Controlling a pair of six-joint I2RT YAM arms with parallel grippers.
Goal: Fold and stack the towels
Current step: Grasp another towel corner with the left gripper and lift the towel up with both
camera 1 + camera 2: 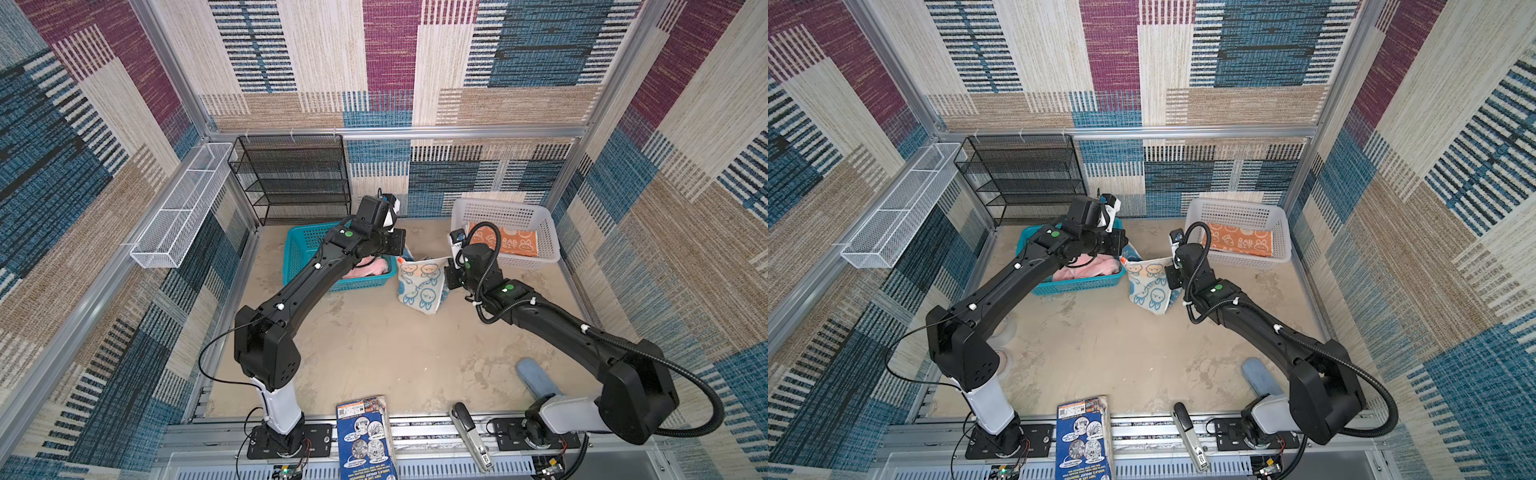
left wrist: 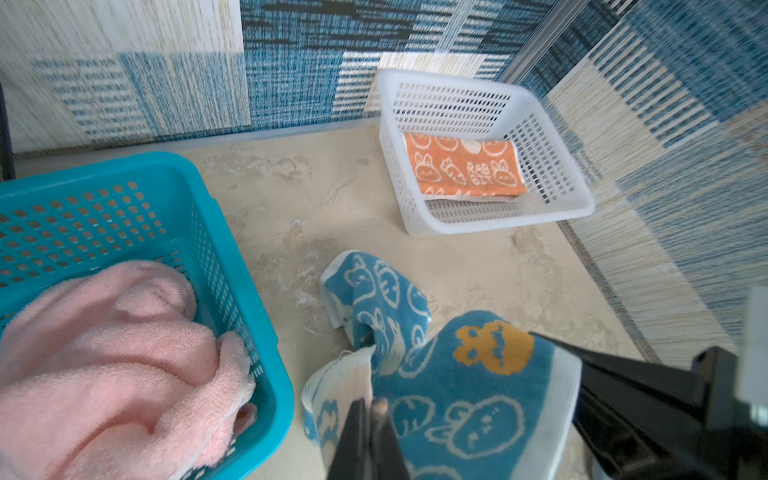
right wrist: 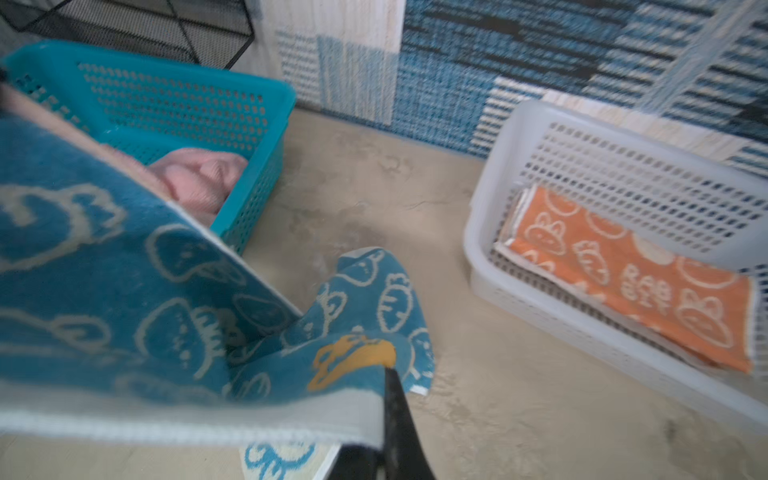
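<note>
Poking in at the near edge, a blue printed box (image 1: 365, 440) is cut off by the frame. Beyond it, the blue towel (image 1: 422, 286) hangs between the two arms by its upper hem, with its lower end reaching the tabletop (image 1: 374, 353). Both top views hide the fingertips under the wrists. The wrist views are only slightly blurred. They show the left end effector (image 2: 370, 409) pinched closed on one hem corner and the right end effector (image 3: 388, 399) clamped on the other. Farther back, the left arm covers much of the pink towel (image 2: 112, 357), which is crumpled in the teal basket (image 2: 266, 328). The orange towel (image 2: 461, 170) lies folded in the white basket (image 2: 498, 222).
</note>
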